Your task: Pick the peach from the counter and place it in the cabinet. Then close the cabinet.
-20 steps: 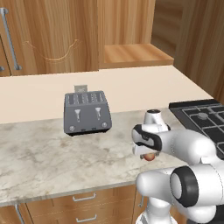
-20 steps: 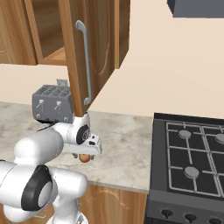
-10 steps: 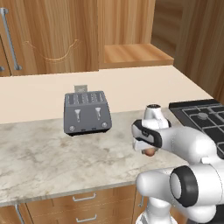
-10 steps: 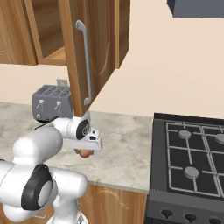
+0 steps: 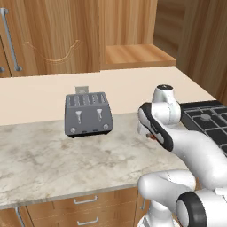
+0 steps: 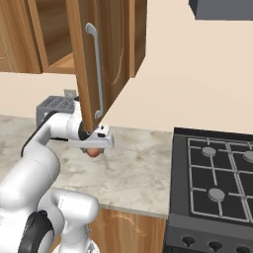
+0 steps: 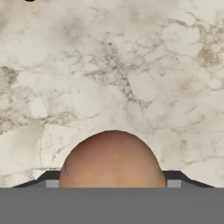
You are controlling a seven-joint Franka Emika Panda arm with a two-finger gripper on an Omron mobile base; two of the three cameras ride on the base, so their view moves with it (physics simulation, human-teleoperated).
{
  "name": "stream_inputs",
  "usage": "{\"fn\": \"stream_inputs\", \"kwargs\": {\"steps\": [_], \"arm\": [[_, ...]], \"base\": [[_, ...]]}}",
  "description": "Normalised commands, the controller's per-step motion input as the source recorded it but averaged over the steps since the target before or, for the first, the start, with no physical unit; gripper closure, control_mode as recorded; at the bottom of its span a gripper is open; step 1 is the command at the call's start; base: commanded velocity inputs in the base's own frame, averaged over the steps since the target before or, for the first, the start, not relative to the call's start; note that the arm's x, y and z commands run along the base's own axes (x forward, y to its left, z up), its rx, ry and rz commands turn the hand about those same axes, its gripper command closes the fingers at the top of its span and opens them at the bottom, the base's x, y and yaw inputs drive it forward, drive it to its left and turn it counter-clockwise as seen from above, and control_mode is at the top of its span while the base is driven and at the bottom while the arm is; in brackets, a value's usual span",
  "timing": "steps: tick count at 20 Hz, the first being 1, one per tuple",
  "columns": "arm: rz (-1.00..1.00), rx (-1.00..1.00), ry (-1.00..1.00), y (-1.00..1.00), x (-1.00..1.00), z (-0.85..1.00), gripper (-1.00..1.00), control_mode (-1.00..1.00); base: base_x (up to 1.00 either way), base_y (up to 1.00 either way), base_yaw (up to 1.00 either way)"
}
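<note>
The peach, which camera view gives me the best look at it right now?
The hand view: the peach looms large in the foreground, between the end effector's fingertips, marbled counter beyond. In the right base view it is a small ball under the hand. The left base view shows only a reddish sliver.

This is a kitchen. There is a stone counter (image 5: 66,164) with a grey toaster (image 5: 88,114) on it, a black stove (image 6: 217,183) with round burners beside it, brown wood cabinets (image 6: 106,54) on the wall, and drawers (image 5: 82,208) under the counter
</note>
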Motion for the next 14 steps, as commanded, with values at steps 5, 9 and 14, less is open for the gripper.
{"fn": "stream_inputs", "kwargs": {"steps": [5, 9, 14], "arm": [[0.00, 0.00, -0.34, 0.21, 0.23, 1.00, 1.00, -1.00], [-0.01, 0.00, -0.28, 0.07, 0.17, 1.00, 1.00, -1.00], [-0.01, -0.06, -0.43, 0.01, 0.09, 1.00, 1.00, -1.00]], "base": [[0.00, 0.00, 0.00], [0.00, 0.00, 0.00], [0.00, 0.00, 0.00]]}}
